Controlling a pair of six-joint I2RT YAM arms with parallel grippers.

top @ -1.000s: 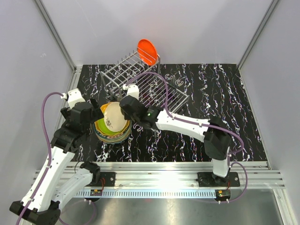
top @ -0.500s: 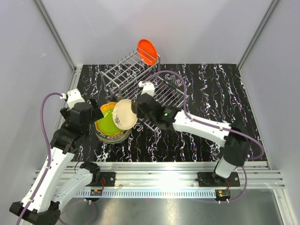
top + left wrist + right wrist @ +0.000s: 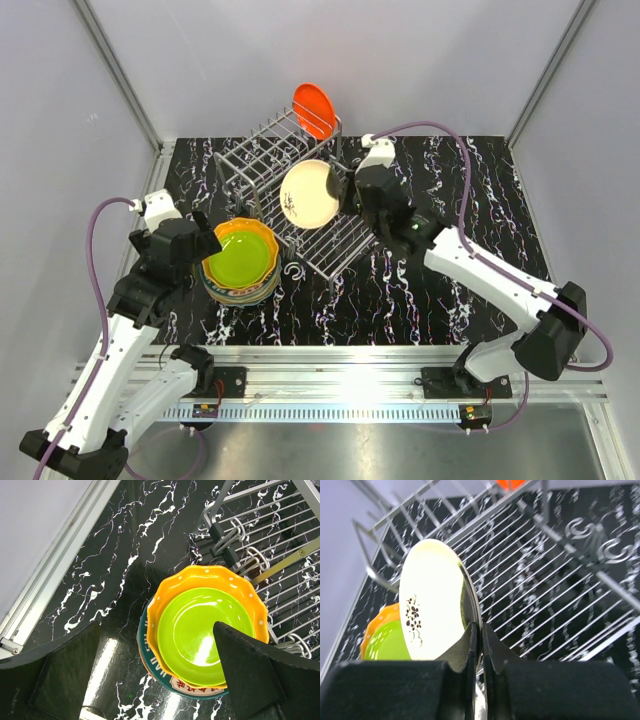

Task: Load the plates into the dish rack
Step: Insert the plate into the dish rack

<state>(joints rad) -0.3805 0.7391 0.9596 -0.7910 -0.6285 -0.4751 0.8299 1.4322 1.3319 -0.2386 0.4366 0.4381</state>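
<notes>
My right gripper is shut on the rim of a floral cream plate and holds it on edge above the silver wire dish rack; the wrist view shows the plate pinched between the fingers. A red-orange plate stands in the rack's far end. A stack of plates with a lime green one on top, a dotted orange one and a teal-rimmed white one under it, sits left of the rack. My left gripper is open above the stack's left edge.
The rack's flat grid tray lies under the held plate, with wire loops at its edges. Grey walls close in the black marbled table on three sides. A metal rail runs along the near edge.
My right arm has carried the cream plate from over the stack up and right to above the rack. The lime green plate is uncovered. The left arm has not moved.
</notes>
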